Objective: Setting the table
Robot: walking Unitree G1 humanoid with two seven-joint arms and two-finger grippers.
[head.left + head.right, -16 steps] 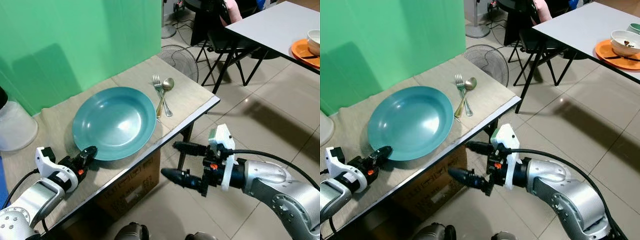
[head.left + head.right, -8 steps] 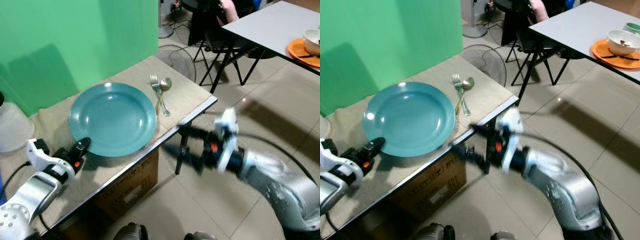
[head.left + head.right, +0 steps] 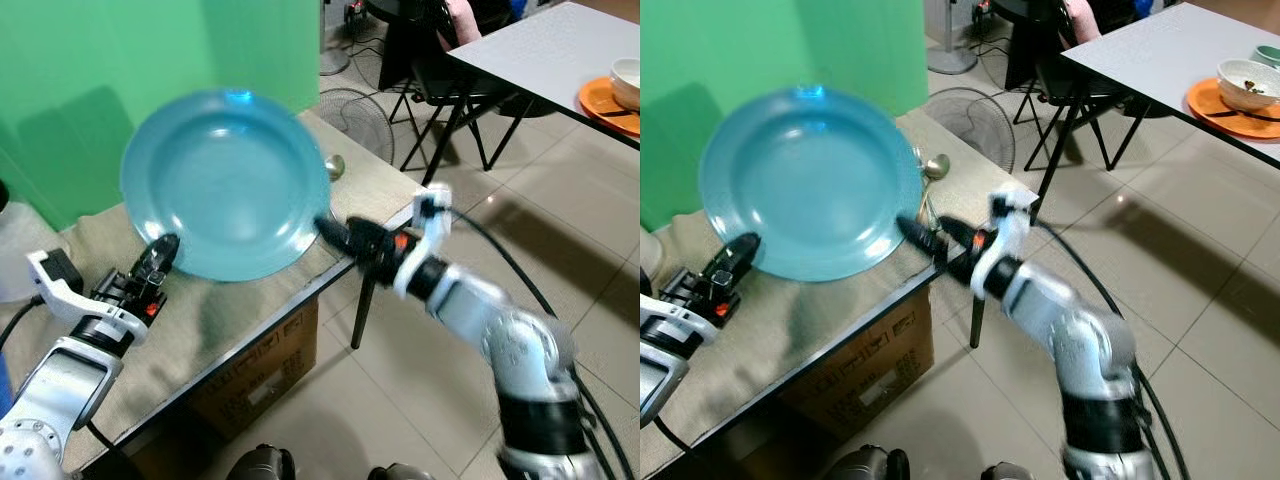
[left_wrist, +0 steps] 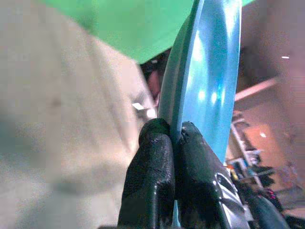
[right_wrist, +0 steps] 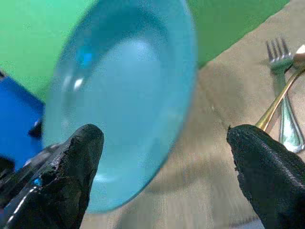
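Plate's in the air, the left pincer clamped on the seven-o'clock rim of the teal plate, tilted above the tabletop, right pincer spread at its four-o'clock edge, fork and spoon already laid, plate not yet set.

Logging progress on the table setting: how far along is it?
Done: the fork and spoon lie crossed on the table. In hand: the left tool pinches the blue plate by its rim, tilted up off the table, while the open right tool reaches toward its other edge. Left: laying the plate down flat.
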